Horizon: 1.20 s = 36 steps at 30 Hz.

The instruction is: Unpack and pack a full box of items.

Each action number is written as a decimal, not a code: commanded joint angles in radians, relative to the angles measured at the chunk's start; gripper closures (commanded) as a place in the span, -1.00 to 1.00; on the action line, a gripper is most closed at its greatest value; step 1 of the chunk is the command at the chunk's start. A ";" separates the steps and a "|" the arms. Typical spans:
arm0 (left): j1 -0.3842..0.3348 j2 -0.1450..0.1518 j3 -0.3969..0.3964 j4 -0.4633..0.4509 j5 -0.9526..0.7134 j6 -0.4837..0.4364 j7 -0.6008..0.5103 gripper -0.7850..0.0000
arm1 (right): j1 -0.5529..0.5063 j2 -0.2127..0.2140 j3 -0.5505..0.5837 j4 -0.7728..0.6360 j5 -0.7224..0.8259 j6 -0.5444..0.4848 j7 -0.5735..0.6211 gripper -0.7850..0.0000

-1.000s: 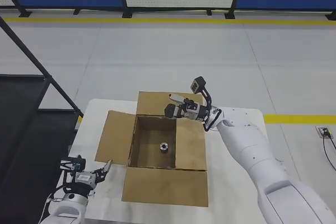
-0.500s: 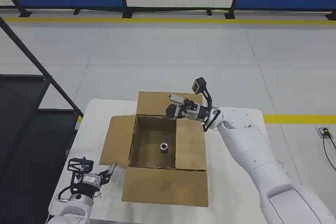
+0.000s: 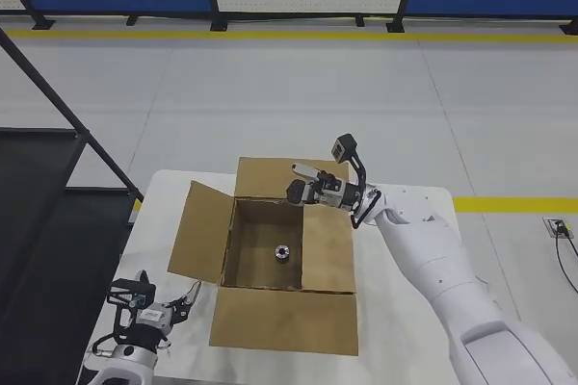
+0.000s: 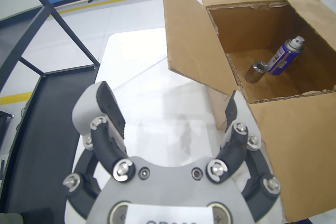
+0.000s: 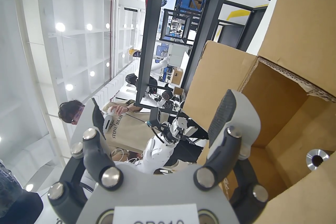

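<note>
Box, spread right jaws seemingly above rim

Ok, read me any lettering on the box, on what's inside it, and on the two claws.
On the spray can: label print, too small to read.
On the metal cylinder: none.
On the box: none readable on the faces shown.
On the left claw: its white tag is cut off at the picture's edge, unreadable.
On the right claw: its base tag is likewise cut off.
</note>
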 commanded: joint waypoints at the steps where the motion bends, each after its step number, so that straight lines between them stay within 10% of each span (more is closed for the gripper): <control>1: 0.021 0.000 -0.002 -0.023 0.006 -0.008 0.016 -1.00 | -0.004 0.004 0.007 -0.004 0.000 -0.004 -0.002 -1.00; 12: 0.152 0.003 0.018 -0.189 0.070 -0.151 0.095 -1.00 | -0.076 0.049 0.101 -0.057 0.043 -0.098 -0.028 -1.00; 18: 0.053 0.004 0.090 -0.220 0.085 -0.237 0.009 -1.00 | -0.196 0.095 0.234 -0.154 0.184 -0.173 -0.007 -1.00; 24: -0.201 -0.007 0.193 -0.106 -0.012 -0.244 -0.226 -1.00 | -0.292 0.128 0.317 -0.238 0.224 -0.178 -0.035 -1.00; 36: -0.201 -0.007 0.193 -0.106 -0.012 -0.244 -0.226 -1.00 | -0.292 0.128 0.317 -0.238 0.224 -0.178 -0.035 -1.00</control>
